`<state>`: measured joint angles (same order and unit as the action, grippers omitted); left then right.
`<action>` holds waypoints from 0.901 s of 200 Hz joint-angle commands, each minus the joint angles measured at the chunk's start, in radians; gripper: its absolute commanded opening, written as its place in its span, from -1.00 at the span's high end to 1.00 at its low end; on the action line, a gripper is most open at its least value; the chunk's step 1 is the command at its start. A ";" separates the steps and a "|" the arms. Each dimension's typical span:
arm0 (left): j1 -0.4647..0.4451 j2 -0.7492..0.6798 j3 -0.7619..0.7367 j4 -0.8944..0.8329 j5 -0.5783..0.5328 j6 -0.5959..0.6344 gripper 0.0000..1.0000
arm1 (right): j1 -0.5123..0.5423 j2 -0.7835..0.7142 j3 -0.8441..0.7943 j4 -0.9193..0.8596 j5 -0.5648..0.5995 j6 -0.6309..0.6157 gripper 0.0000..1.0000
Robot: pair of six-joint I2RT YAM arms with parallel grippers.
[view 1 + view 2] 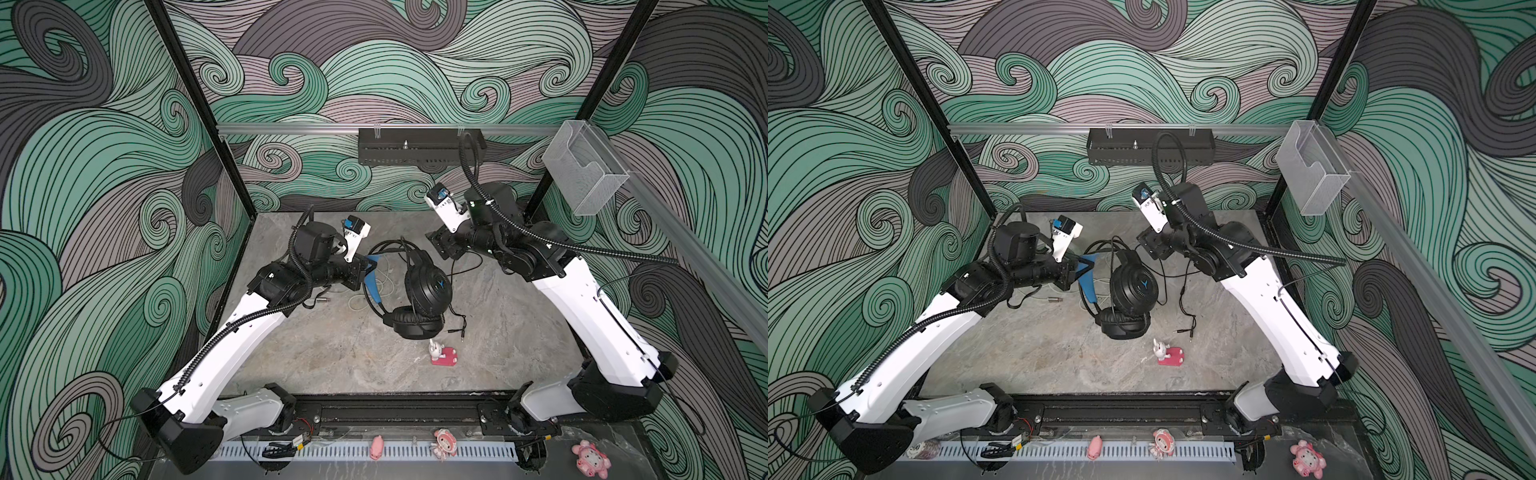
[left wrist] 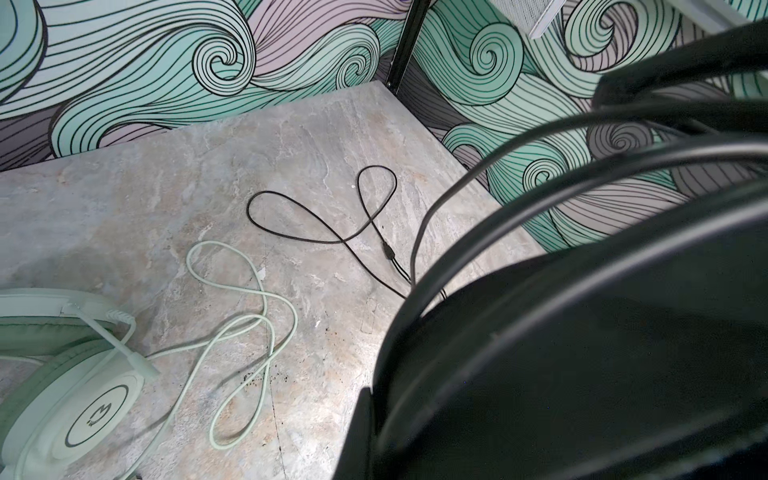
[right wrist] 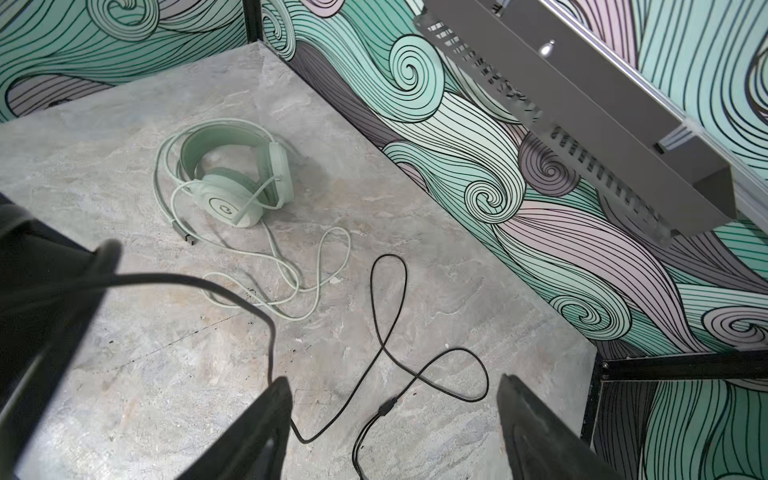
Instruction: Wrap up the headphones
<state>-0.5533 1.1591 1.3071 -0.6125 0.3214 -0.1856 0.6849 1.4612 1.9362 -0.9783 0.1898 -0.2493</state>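
Observation:
The black headphones [image 1: 424, 299] hang in the air over mid-table, both ear cups clear of the surface. My left gripper [image 1: 368, 269] is shut on their blue inner headband [image 1: 1087, 280]. In the left wrist view they fill the near side [image 2: 582, 353] and hide the jaws. Their black cable [image 3: 386, 332] loops loose over the table to its plugs [image 1: 455, 331]. My right gripper [image 3: 395, 428] hangs open just behind them, above that cable, with nothing between its fingers [image 3: 257, 428]. The mint-green headphones [image 3: 232, 183] lie flat near the back left with their pale cable [image 2: 249, 332] strewn about, mostly hidden under my left arm in both top views.
A pink toy with a white rabbit [image 1: 442, 353] sits on the table in front of the headphones. A black tray [image 1: 419, 147] hangs on the back rail, and a clear plastic box [image 1: 582, 166] on the right rail. Pink figurines [image 1: 444, 444] line the front edge.

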 commanded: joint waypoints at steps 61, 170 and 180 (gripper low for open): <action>-0.007 -0.023 0.244 -0.022 -0.185 -0.180 1.00 | -0.210 -0.177 -0.255 0.239 -0.323 0.213 -0.73; -0.008 0.099 0.628 -0.307 -0.317 -0.292 1.00 | -0.263 -0.138 -0.809 1.104 -0.930 0.534 -0.74; -0.008 0.107 0.642 -0.312 -0.312 -0.296 1.00 | -0.251 -0.115 -0.793 1.112 -0.946 0.536 -0.74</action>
<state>-0.5533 1.2526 1.8816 -0.8982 0.0227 -0.4160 0.4179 1.3128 1.1103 -0.0292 -0.6384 0.2165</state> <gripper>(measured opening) 0.061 0.871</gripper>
